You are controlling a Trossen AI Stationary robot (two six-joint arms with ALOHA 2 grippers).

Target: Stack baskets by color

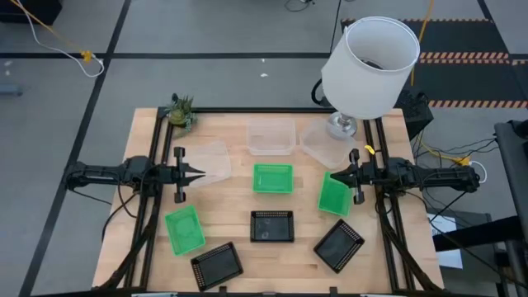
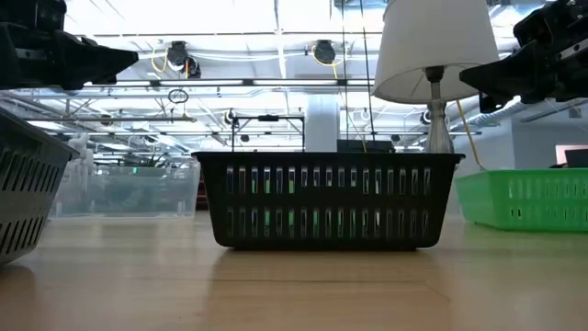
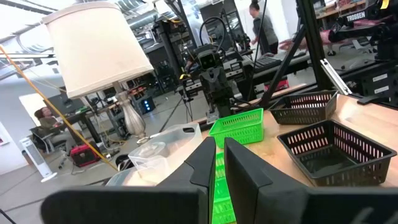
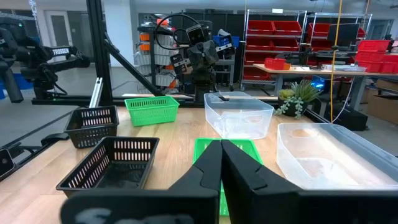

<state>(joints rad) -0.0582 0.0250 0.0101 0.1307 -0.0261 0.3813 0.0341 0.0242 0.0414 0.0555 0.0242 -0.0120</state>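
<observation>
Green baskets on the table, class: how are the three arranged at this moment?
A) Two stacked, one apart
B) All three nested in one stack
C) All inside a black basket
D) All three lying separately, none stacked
D: the high view shows one green basket at the centre, a second toward the right arm and a third toward the left arm, each alone on the wooden table.

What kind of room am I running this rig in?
Most likely a robotics lab or workshop: red storage bins on shelving, another robot arm beyond the table, and workbenches with a person working.
</observation>
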